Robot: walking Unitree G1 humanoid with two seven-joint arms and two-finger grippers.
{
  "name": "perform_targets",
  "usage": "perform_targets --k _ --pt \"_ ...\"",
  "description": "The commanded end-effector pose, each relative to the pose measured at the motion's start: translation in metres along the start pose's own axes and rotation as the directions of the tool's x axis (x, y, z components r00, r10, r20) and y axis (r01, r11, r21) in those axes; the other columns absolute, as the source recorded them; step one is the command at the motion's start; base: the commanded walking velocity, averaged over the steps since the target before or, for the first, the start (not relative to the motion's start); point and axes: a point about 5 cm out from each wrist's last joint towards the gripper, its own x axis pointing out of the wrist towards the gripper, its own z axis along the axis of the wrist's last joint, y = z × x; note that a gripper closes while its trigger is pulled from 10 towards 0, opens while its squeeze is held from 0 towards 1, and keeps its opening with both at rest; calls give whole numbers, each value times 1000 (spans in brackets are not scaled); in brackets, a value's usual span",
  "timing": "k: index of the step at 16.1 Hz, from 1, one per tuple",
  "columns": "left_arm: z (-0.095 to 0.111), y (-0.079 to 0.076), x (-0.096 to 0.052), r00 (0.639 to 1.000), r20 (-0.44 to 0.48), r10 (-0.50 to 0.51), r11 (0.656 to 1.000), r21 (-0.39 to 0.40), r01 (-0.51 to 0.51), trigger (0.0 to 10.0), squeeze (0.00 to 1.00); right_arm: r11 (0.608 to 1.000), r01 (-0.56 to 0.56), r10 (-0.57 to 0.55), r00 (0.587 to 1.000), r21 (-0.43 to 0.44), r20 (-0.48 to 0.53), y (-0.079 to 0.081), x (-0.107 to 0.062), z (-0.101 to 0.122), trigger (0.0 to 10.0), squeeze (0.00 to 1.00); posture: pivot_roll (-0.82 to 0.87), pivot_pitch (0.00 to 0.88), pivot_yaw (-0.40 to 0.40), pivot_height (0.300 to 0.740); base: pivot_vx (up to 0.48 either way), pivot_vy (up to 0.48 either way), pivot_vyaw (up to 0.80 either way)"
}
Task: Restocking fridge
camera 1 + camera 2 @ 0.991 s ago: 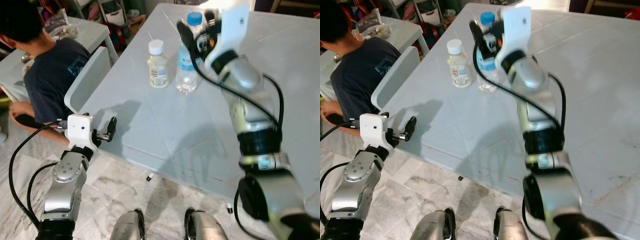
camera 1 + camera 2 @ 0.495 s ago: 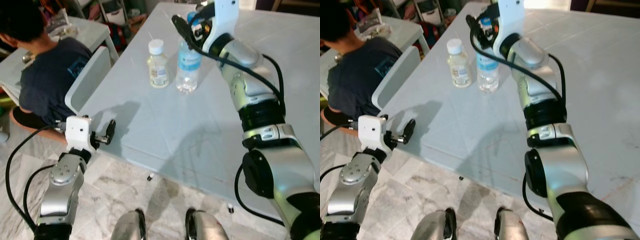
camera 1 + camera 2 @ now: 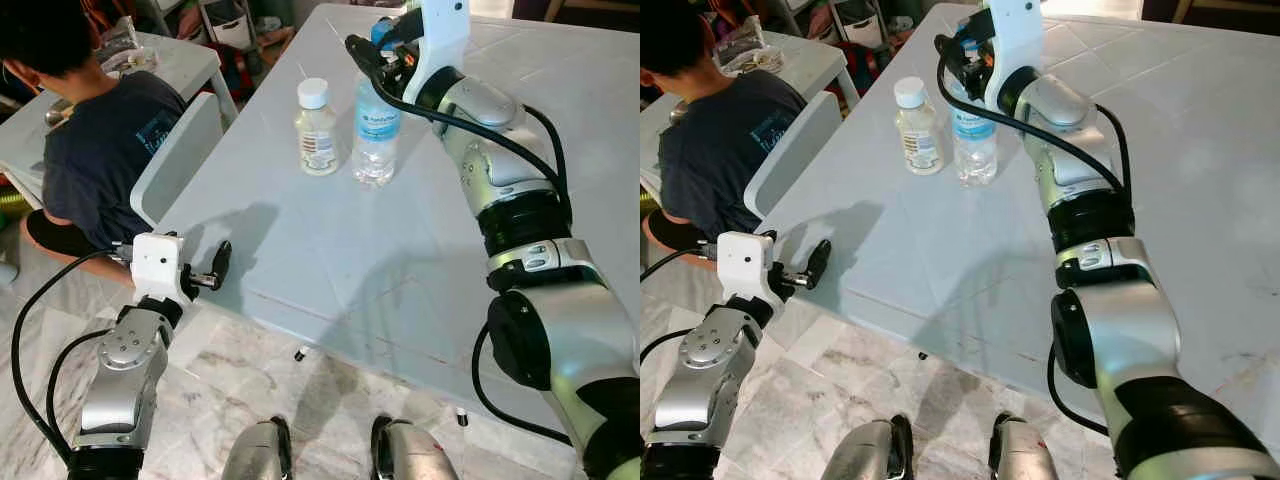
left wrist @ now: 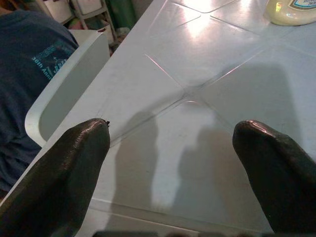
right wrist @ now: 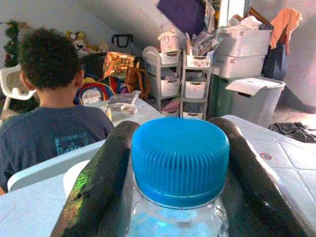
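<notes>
- The water bottle (image 3: pixel 376 125) is standing upright on the pale table (image 3: pixel 330 250), toward its far side, just beside a smaller bottle (image 3: pixel 316 130) with a white cap.
- The right gripper (image 3: pixel 376 52) is reaching over the table to the water bottle's top; in the right wrist view its two fingers (image 5: pixel 96 177) are lying along either side of the blue cap (image 5: pixel 179 159), closing on the neck.
- The left gripper (image 3: pixel 217 268) is hovering low at the table's near edge, well apart from both bottles; its fingers (image 4: pixel 59 182) are standing wide apart with nothing between them.
- A person (image 3: pixel 95 130) in a dark shirt is sitting at the left, back to the robot, beside a white chair (image 3: pixel 175 160).
</notes>
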Motion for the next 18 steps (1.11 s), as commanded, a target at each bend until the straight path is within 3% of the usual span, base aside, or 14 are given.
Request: perform_targets --k 1,4,7,8,10,12,14,18 --pt "1 4 0 1000 -10 13 1000 15 -13 10000 0 999 -15 16 1000 -45 18 1 -1 6 0 0 35 178 123 740 0 0 0" --pt "-2 5 -1 999 -25 31 999 16 -31 10000 0 997 -18 18 1000 -72 6 -4 -10 0 0 0 18 177 127 740 0 0 0" --pt "7 4 5 999 -1 47 999 -8 -47 10000 0 996 -8 7 1000 -91 -9 6 -24 -21 0 0 7 159 121 740 0 0 0" --pt "5 3 5 998 -8 59 998 -17 -59 10000 0 996 29 -25 998 -89 52 10 -32 -21 0 0 1 151 117 740 0 0 0" --pt "-2 1 3 998 -33 62 998 -31 -63 10000 0 998 1 4 997 -66 83 22 -48 -30 0 0 -6 136 111 740 0 0 0" --pt "-9 -2 2 997 -50 65 997 -38 -67 10000 0 999 6 -10 997 45 79 34 -69 -46 10000 0 -15 117 98 740 0 0 0" --pt "-12 -3 2 996 -52 75 996 -38 -77 10000 0 994 59 -72 988 95 135 44 -83 -49 10000 0 -16 98 83 740 -122 291 0" --pt "-18 -3 -1 993 -62 101 993 -56 -105 10000 0 954 248 -265 960 167 89 51 -101 -73 10000 0 -6 52 72 740 -263 382 0"
